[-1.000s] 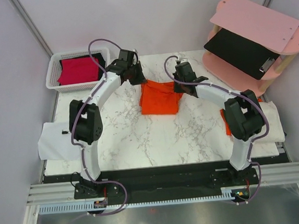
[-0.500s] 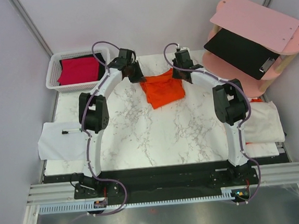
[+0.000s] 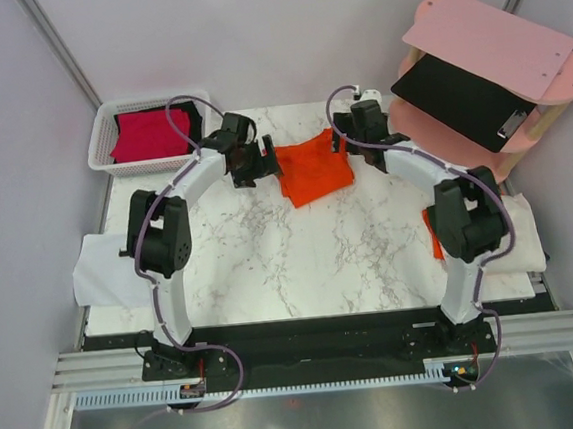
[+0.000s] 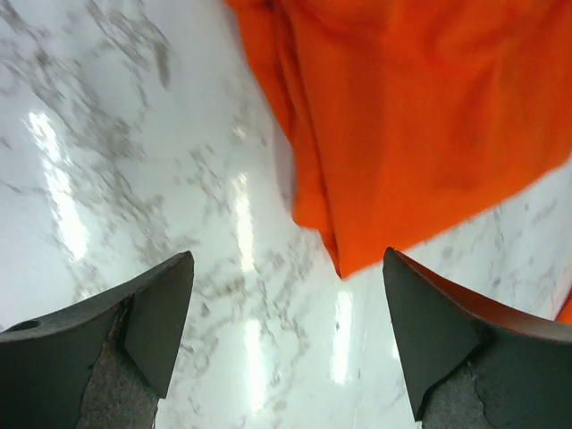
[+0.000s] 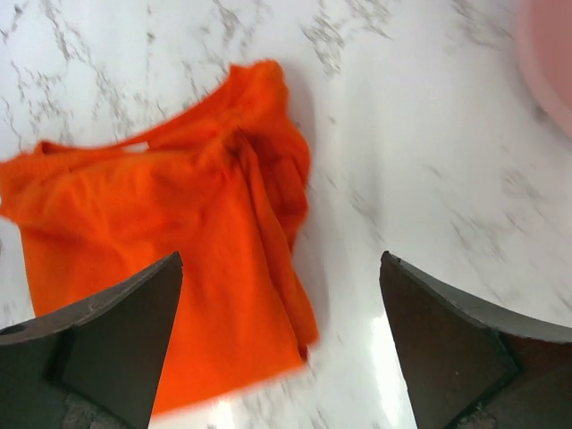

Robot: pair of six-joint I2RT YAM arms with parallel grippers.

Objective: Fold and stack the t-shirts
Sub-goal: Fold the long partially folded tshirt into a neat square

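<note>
A bright orange t-shirt [image 3: 313, 170] lies loosely folded on the marble table [image 3: 300, 253] at the back middle. My left gripper [image 3: 259, 163] hovers open just off the shirt's left edge. In the left wrist view the orange t-shirt [image 4: 420, 116] lies ahead of the left gripper [image 4: 286, 331], and only bare marble shows between the fingers. My right gripper [image 3: 345, 141] stands open at the shirt's right side. In the right wrist view the orange t-shirt [image 5: 170, 232] reaches between the fingers of the right gripper [image 5: 281, 340] without being gripped. A crimson t-shirt [image 3: 149, 134] and a black one [image 3: 185, 111] lie in the basket.
The white basket [image 3: 99, 140] stands at the back left. A pink two-tier shelf [image 3: 492, 36] holding a black clipboard [image 3: 457, 94] stands at the back right. White cloths [image 3: 101, 271] hang over both side edges. A bit of orange cloth [image 3: 432, 234] shows by the right arm.
Both grippers have opened and let go of the orange t-shirt, which now rests on the table. Both have drawn back a little from it.
</note>
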